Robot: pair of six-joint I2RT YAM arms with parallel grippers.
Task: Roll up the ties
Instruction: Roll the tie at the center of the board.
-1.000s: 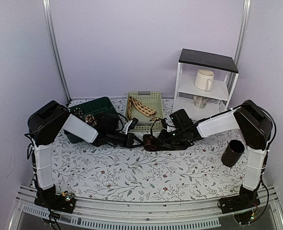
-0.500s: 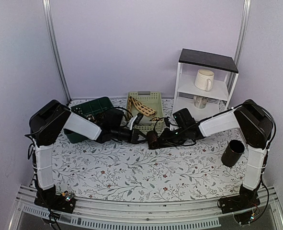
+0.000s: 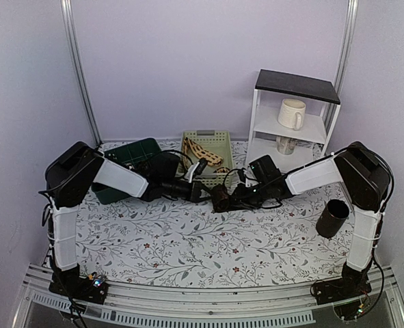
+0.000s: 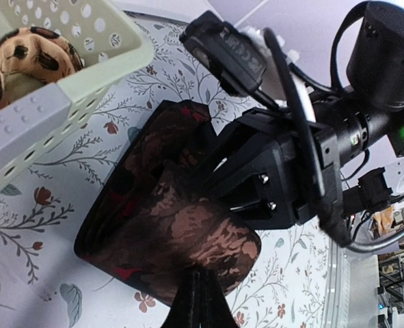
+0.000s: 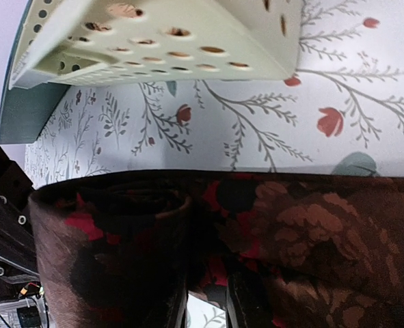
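Item: dark tie (image 3: 219, 199), coiled, on the counter (image 3: 188, 239) just before the green basket (image 3: 223, 141). Between both hands (equally near). Left hand (image 4: 200, 301) closed, tips touching its edge; right hand (image 3: 234, 198) opposite, part open beside the coil.

Your 2 arms, left arm (image 3: 119, 179) and right arm (image 3: 311, 176), wear white shells (image 3: 63, 236) on forearm and upright link, with bulky black joint housings (image 3: 366, 174). Black cables (image 4: 292, 109) loop at both wrists. The right gripper (image 4: 205, 171) is matt black, 2 silver screws (image 4: 263, 179) showing.
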